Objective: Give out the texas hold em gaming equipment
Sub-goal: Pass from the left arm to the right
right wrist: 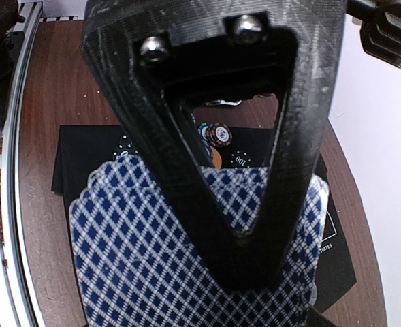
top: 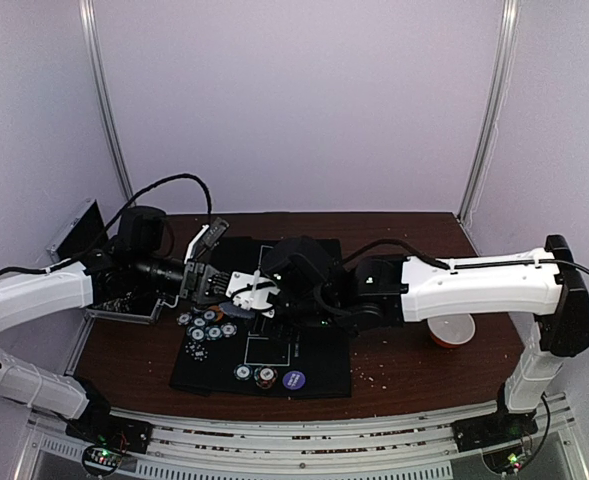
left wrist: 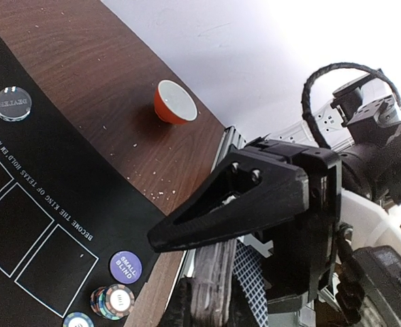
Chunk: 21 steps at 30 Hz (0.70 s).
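Note:
My left gripper (top: 206, 282) is shut on a deck of playing cards, seen edge-on in the left wrist view (left wrist: 219, 283). My right gripper (top: 259, 292) meets it above the black mat (top: 319, 350). Its finger (right wrist: 244, 225) presses on a blue-checked card back (right wrist: 139, 266), and that card also shows beside the deck (left wrist: 254, 286). Loose poker chips (top: 209, 325) lie on the mat under the grippers. More chips (top: 254, 375) and a purple small-blind disc (top: 294, 380) sit at the mat's near edge. A silver dealer disc (left wrist: 13, 104) lies at the mat's far side.
A white bowl with an orange outside (top: 452, 330) stands on the brown table to the right of the mat. An open case (top: 114, 300) with a raised lid (top: 79, 228) sits at the left. Crumbs dot the table near the bowl.

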Tool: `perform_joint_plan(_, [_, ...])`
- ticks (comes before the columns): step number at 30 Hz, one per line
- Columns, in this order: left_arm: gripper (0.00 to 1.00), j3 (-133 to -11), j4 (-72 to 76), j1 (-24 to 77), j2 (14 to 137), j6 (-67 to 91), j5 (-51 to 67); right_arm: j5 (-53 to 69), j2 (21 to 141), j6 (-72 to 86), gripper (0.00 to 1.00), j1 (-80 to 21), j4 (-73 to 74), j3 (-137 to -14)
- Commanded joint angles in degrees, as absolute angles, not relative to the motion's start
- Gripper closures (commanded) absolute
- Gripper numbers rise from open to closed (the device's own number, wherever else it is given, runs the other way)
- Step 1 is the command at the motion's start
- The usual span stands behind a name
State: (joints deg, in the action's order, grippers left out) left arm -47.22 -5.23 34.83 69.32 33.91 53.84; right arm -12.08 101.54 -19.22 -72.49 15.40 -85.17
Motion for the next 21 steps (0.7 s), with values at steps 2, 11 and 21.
perform_joint_plan(2, [1.00, -47.0, -3.4, 35.0, 68.8, 33.0, 55.8, -11.7, 101.2, -18.7, 0.47, -71.7, 16.6, -86.6])
perform_joint_plan(11, [0.74, -51.9, -15.6, 35.0, 71.7, 25.0, 48.1, -12.2, 101.1, -18.2, 0.48, -71.5, 17.6, -87.0])
perform_joint_plan(21, [0.68, -56.0, -24.3, 34.8, 71.1, 21.1, 40.5, -12.5, 101.3, -18.4, 0.48, -71.4, 18.1, -86.8])
